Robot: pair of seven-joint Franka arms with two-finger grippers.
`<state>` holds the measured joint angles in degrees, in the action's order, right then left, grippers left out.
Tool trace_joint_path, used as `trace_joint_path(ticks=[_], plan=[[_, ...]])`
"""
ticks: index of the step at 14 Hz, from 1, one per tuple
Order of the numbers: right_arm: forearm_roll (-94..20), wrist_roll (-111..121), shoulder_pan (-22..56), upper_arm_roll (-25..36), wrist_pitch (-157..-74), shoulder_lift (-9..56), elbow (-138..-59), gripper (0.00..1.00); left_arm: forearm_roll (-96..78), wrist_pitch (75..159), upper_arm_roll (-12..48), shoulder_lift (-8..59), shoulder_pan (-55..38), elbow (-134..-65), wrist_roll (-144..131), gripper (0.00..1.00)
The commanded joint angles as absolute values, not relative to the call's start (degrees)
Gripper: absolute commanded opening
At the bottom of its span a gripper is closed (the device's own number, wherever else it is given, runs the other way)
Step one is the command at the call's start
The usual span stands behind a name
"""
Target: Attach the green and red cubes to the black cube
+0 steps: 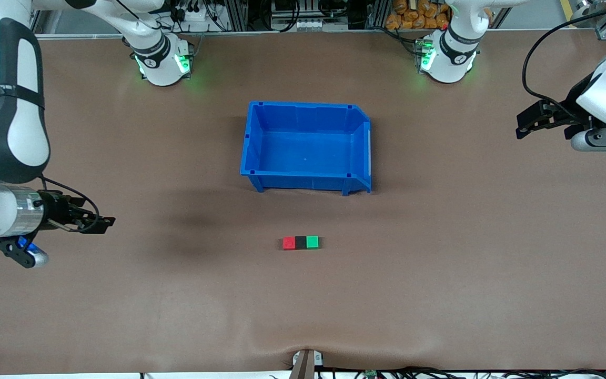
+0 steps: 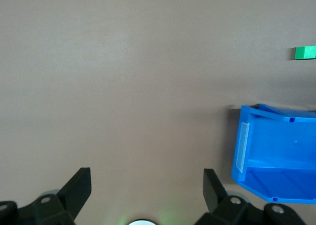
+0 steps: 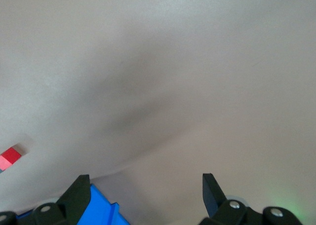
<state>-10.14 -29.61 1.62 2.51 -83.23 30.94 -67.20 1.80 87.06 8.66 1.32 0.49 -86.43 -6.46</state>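
Three tiny cubes lie in a touching row on the brown table, nearer to the front camera than the blue bin. The black cube (image 1: pixel 300 242) is in the middle. The red cube (image 1: pixel 289 242) (image 3: pixel 11 157) sits against its side toward the right arm's end, and the green cube (image 1: pixel 312 241) (image 2: pixel 305 53) against its side toward the left arm's end. My right gripper (image 1: pixel 104 221) (image 3: pixel 146 183) hangs open and holds nothing at the right arm's end of the table. Over the left arm's end, my left gripper (image 1: pixel 524 123) (image 2: pixel 147 178) is open too, with nothing between its fingers. Both are well away from the cubes.
An empty blue bin (image 1: pixel 303 105) (image 2: pixel 276 136) (image 3: pixel 101 210) stands at mid-table, between the cubes and the robot bases. The tablecloth shows a slight ridge and a shadow toward the right arm's end. A small bracket (image 1: pixel 307 360) sits at the table's front edge.
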Motion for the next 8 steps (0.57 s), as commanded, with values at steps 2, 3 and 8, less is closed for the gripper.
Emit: trace_joint_path(ticks=[2, 3, 8], plan=[[-9.41, -25.95, 0.44, 1.49, -82.44, 27.6, -69.34, 1.0, 2.37, 86.92, 8.88, 1.14, 0.7, -86.22, -5.45, 1.0], [-9.4, -24.62, 0.0, 1.49, -82.44, 27.34, -69.52, 1.0, 2.37, 87.01, 8.88, 1.23, 0.7, -86.13, -5.45, 1.0], [-7.57, -19.63, -0.53, 1.5, -80.95, 25.93, -69.78, 1.0, 2.46, 86.92, 8.88, 1.14, 0.88, -86.31, -5.54, 1.0]])
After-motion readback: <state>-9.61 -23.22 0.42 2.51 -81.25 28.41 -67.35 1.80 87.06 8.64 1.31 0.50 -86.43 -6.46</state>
